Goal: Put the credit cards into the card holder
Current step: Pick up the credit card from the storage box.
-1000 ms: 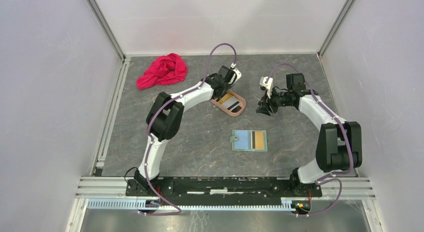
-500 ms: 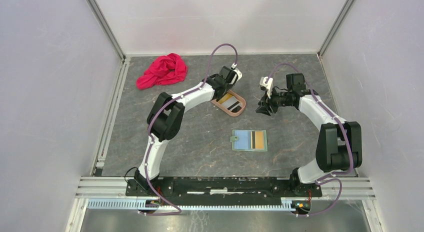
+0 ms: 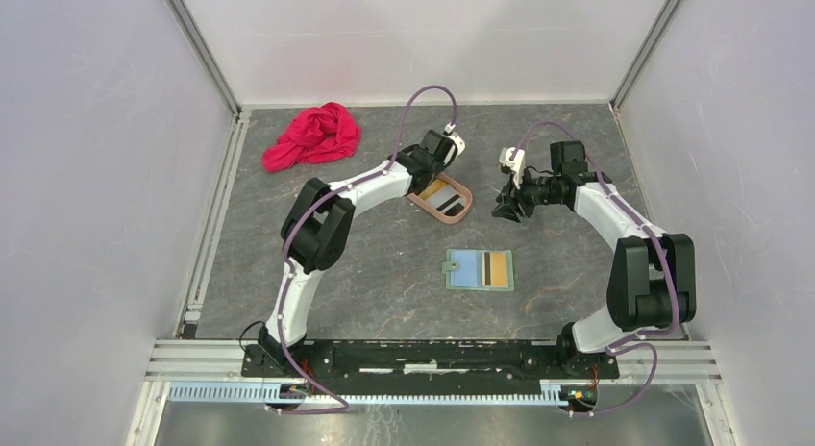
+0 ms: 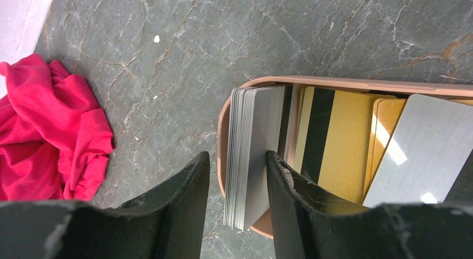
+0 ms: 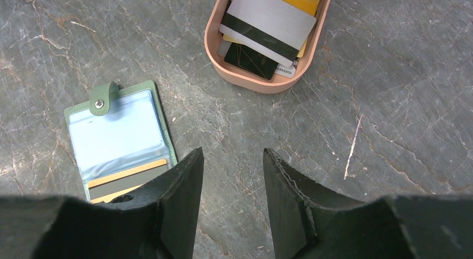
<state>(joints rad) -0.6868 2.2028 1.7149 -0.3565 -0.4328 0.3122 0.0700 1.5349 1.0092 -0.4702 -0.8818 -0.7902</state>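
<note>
Pickup step: left gripper [image 4: 237, 158] sits half-open over grey cards [image 4: 262, 125] at one end of the tray [image 4: 334, 83], gripping nothing; next I need to pinch one. My right gripper [image 5: 231, 156] is half-open, empty too.

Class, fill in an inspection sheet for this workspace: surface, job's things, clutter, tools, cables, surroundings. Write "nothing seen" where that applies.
Surface: grey marbled tabletop, a few white specks.
Job's things: card holder lies open and flat, a gold striped card in a pocket; credit cards piled in a pinkish tray, with a grey stack on edge at one end.
Clutter: crumpled red cloth at the far left corner.
Tools: left tool open, straddling the grey stack; right tool open, empty, above bare table to the right of the tray.
Cables: purple cable along each arm, clear of the things.
Surroundings: pale walls on three sides; metal rail at the near edge.
</note>
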